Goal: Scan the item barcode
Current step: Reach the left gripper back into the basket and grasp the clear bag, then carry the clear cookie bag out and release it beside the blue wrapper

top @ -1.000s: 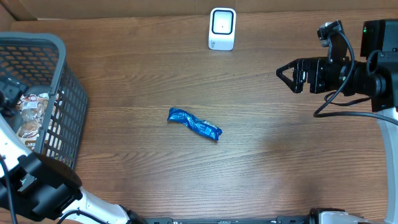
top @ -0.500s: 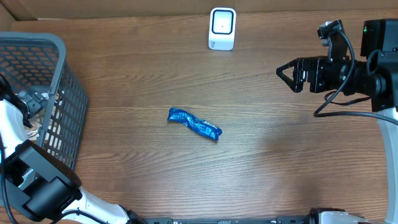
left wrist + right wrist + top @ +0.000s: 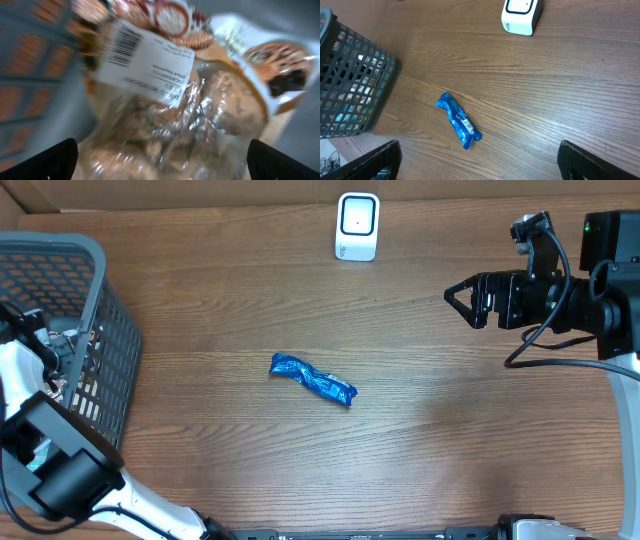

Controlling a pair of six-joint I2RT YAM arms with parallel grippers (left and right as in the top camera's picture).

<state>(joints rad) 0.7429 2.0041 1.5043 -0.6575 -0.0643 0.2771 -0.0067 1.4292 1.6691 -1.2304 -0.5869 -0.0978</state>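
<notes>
Grey mesh fills one side of the overhead view: that's the basket (image 3: 95, 255), and the left tool (image 3: 58, 352) hangs inside it, over its contents. Outside the basket, on the wooden tabletop (image 3: 250, 300), a blue packet (image 3: 312, 380) lies alone. Well beyond the basket stands the white scanner (image 3: 357, 225). Farthest from the basket, the right tool (image 3: 462, 302) hovers above the wood, spread wide and empty.

Over to the left wrist, and it's blurry, but readable enough. Down in the basket lies a clear bag of dried mushrooms (image 3: 190, 115), its white barcode label (image 3: 145, 62) facing up at the camera. The left tool's fingertips (image 3: 50, 160) sit at the bottom corners of the frame, spread to full width, with nothing gripped. The bag lies just ahead of and below them. This looks like the pick. The smart play is to come straight down and pinch the crinkly film away from that label. A light grip suits it, since soft contents crush and loose wrap slips. Keep the barcode uncovered and flat for the scanner.

Right wrist now: the blue packet lies just outside the basket, and the scanner stands far beyond it. This tool's tips gape wide, gripping nothing.
</notes>
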